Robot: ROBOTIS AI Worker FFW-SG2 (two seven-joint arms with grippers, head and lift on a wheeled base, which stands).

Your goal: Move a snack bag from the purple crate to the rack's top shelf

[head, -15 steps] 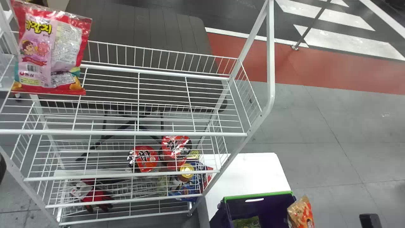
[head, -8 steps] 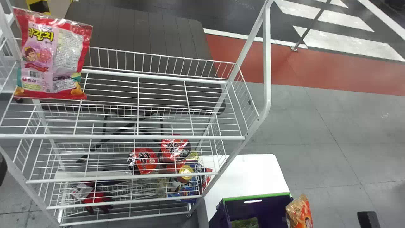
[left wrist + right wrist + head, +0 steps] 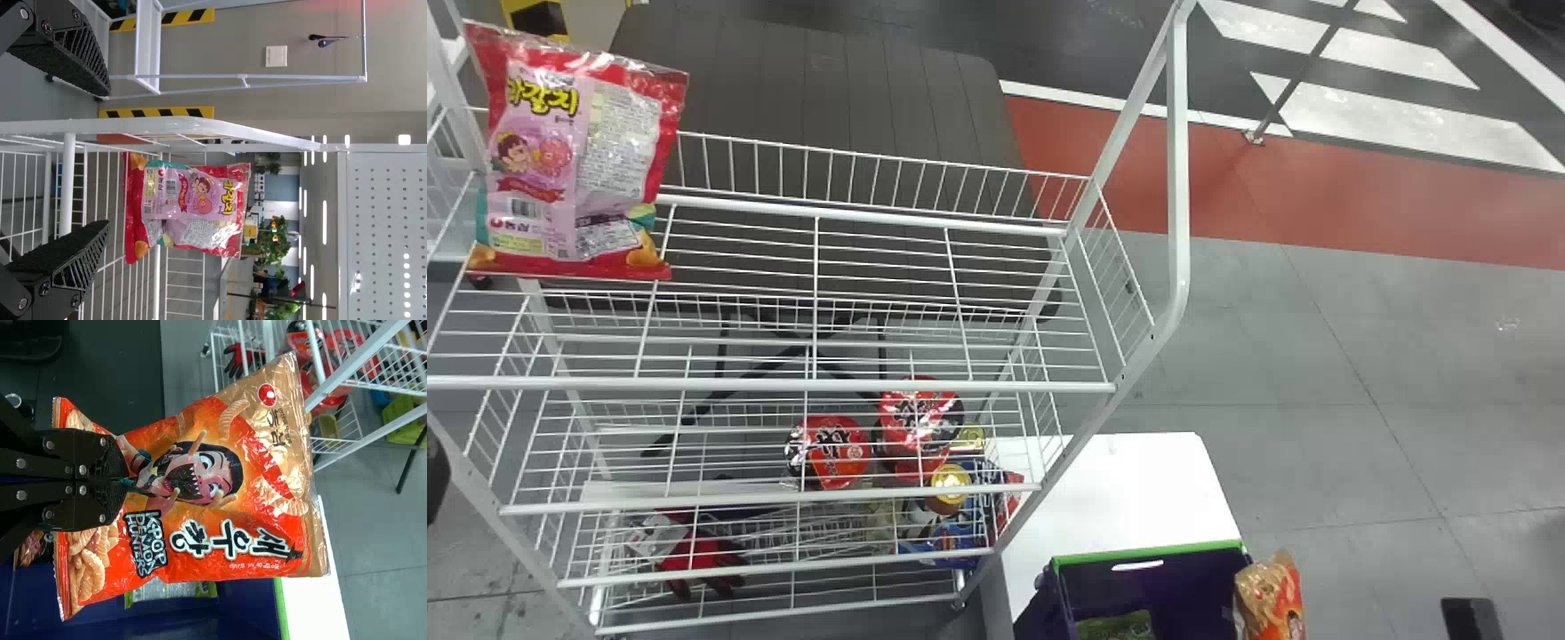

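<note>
Near right: orange snack bag (image 3: pixel 227 487) gripped in the right hand (image 3: pixel 123 480), by the purple crate (image 3: pixel 1192 578).
It looks light, soft and slippery, its contents crushable; a gentle pinch midway along one end suits it. Farther left, the open left hand (image 3: pixel 108 157) faces the pink bag (image 3: pixel 543 178) at the top shelf (image 3: pixel 783 385).

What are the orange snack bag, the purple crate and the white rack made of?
The orange-and-tan snack bag looks like thin, shiny plastic film: it's wrinkled and glinting. The green-rimmed purple crate seems smooth, hard plastic, with flat, stiff-looking walls. The white wire rack is probably painted metal: thin, straight bars with a slight shine.
</note>
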